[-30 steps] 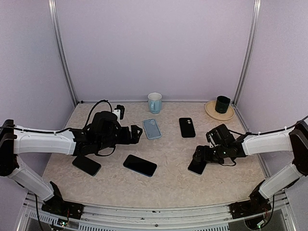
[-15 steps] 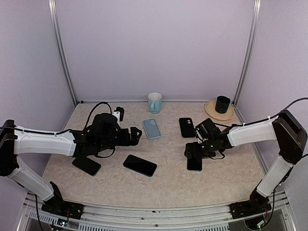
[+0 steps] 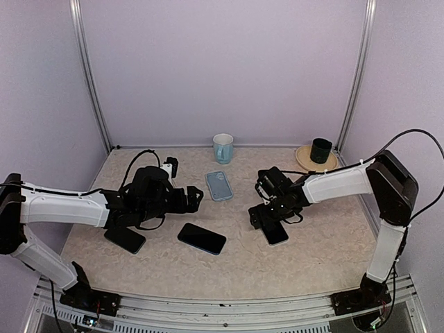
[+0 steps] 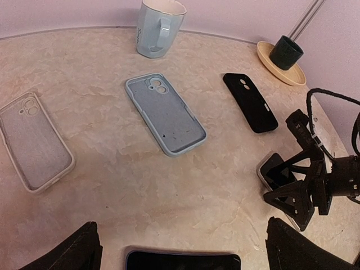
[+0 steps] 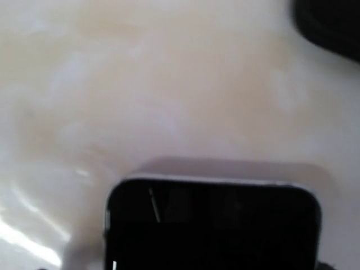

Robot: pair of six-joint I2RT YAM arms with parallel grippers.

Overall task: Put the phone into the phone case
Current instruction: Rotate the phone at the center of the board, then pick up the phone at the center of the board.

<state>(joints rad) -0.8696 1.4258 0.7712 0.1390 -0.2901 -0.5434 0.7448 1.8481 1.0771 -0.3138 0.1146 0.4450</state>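
A dark phone with a silver edge [image 3: 276,234] [image 4: 274,170] [image 5: 214,225] lies flat on the table, right of centre. My right gripper [image 3: 258,216] [image 4: 295,188] stands open low over its left end, one finger on each side. Whether the fingers touch it I cannot tell. A light blue phone case [image 3: 219,185] [image 4: 165,112] lies face up in the middle. A black case [image 4: 250,102] lies to its right and a clear case [image 4: 34,140] to its left. My left gripper [image 3: 196,195] [image 4: 181,236] hovers open and empty above a black phone [image 3: 201,238] [image 4: 183,261].
A third dark phone [image 3: 125,238] lies under my left arm. A pale blue mug [image 3: 223,147] [image 4: 159,27] stands at the back wall. A dark cup on a wooden saucer [image 3: 320,150] [image 4: 286,52] stands at the back right.
My right gripper has swept left toward the table's middle, and the silver-edged phone has slid left with it. The left arm has barely moved.
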